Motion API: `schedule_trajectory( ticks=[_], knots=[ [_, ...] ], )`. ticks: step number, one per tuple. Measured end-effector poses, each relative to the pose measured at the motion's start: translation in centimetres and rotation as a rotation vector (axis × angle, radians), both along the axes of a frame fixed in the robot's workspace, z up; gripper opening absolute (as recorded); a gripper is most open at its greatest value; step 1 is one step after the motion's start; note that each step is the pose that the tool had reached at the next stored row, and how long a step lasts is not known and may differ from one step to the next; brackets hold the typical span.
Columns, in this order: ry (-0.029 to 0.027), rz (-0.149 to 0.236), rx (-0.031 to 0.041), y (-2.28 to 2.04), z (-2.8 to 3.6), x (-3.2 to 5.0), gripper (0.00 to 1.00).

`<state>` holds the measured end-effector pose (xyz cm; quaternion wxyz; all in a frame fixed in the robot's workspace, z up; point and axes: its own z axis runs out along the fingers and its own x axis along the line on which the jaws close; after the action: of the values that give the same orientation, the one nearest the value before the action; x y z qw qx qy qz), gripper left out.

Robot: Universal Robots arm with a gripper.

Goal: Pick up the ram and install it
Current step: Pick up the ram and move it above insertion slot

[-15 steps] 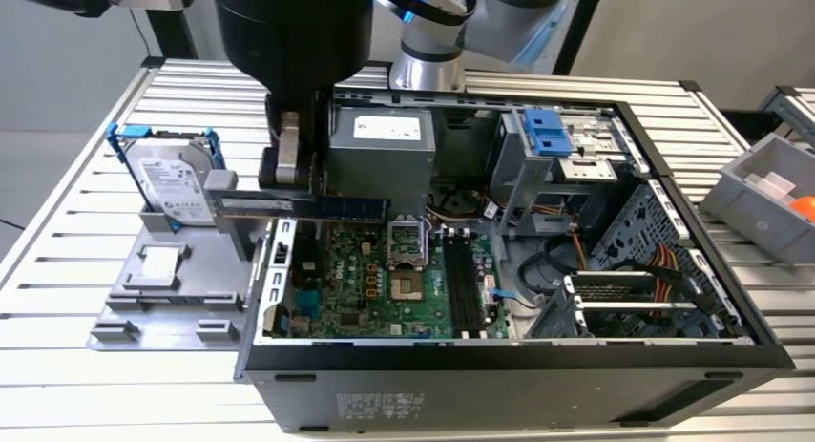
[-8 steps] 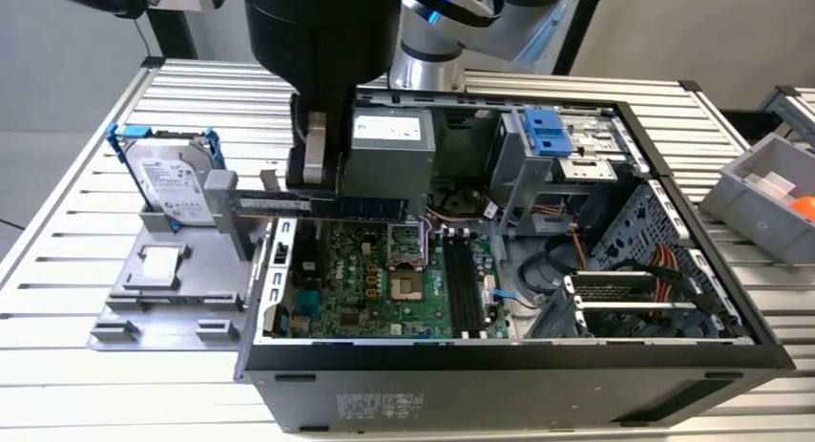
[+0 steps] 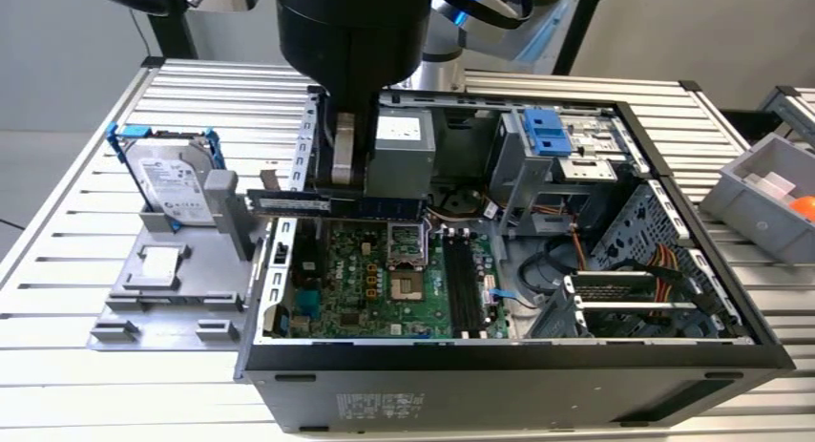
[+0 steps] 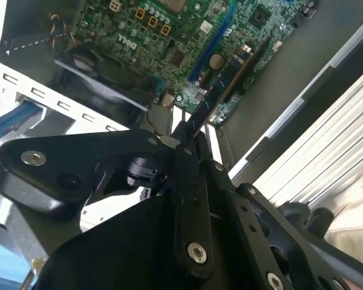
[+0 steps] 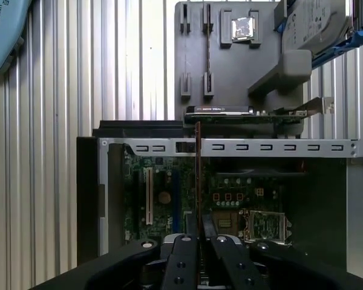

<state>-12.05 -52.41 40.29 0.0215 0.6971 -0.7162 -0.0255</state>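
Observation:
The ram (image 3: 388,206) is a thin blue stick, and my gripper (image 3: 346,196) is shut on its middle. It hangs level above the green motherboard (image 3: 382,289), with one end reaching over the case wall on the exterior view's left. In the first wrist view the ram (image 5: 198,181) shows edge-on as a thin line rising from the gripper (image 5: 198,240), crossing the motherboard (image 5: 230,199) below. The second wrist view has the ram (image 4: 224,84) running out from the gripper (image 4: 190,138) toward the board (image 4: 187,36). Black memory slots (image 3: 465,289) lie on the board, toward the exterior view's right of the ram.
The open computer case (image 3: 510,351) lies on a slatted metal table (image 3: 64,270). A grey fixture (image 3: 166,299) on the exterior view's left holds a hard drive with blue rails (image 3: 172,179). A dark card (image 5: 221,110) rests on that fixture by the case wall. A grey bin (image 3: 770,189) stands at the right.

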Motion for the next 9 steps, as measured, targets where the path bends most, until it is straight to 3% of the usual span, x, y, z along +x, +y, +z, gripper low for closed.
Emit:
schedule_trajectory(
  ticks=[9],
  knots=[
    [0.0021, 0.000, 0.0000, 0.00, 0.00, 1.45, 0.00]
  ],
)
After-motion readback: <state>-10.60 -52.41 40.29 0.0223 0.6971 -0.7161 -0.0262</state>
